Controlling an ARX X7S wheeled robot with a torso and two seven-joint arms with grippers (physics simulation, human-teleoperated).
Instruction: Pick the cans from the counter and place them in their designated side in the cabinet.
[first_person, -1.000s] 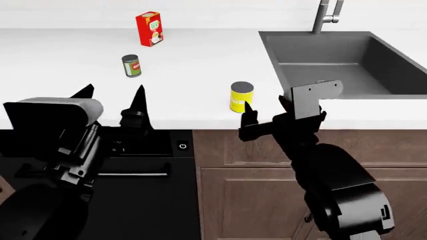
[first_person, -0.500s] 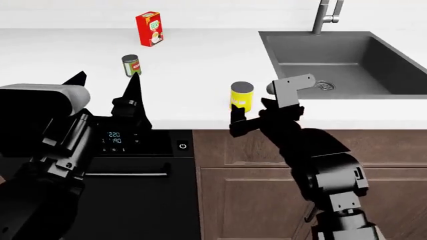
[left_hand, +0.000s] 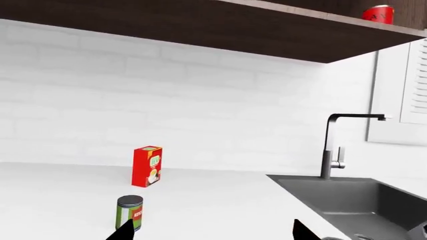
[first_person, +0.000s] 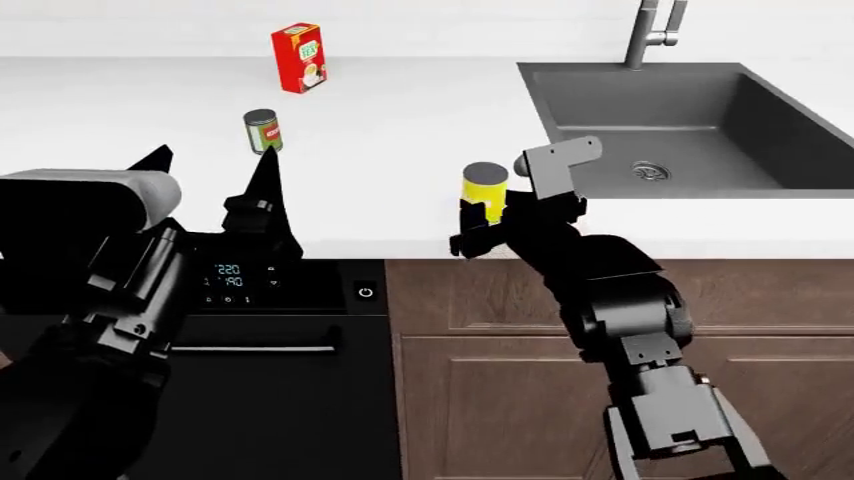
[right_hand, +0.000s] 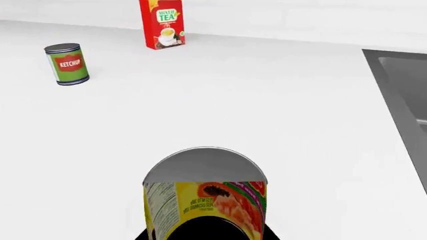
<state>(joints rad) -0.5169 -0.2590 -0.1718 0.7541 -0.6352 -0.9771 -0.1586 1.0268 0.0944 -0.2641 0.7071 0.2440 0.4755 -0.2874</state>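
The yellow can (first_person: 485, 188) stands upright near the counter's (first_person: 387, 130) front edge, left of the sink. My right gripper (first_person: 491, 225) is at it, with jaws either side of its base and apparently open. In the right wrist view the yellow can (right_hand: 205, 197) fills the lower centre, right at the gripper (right_hand: 205, 234). The green can with a red label (first_person: 262, 131) stands further back on the left; it also shows in the right wrist view (right_hand: 67, 64) and the left wrist view (left_hand: 129, 212). My left gripper (first_person: 214, 165) is open and empty, in front of the green can (left_hand: 212, 232).
A red tea box (first_person: 299, 57) stands at the back of the counter. The dark sink (first_person: 681, 130) with a faucet (left_hand: 330, 145) is at the right. A wooden cabinet shelf (left_hand: 200, 25) hangs overhead with a red can (left_hand: 378, 13) on it. Dark appliance front (first_person: 267, 285) below the counter.
My right gripper has moved left and forward until its jaws stand round the yellow can. My left gripper rose towards the green can and has held still since. The cans have not moved.
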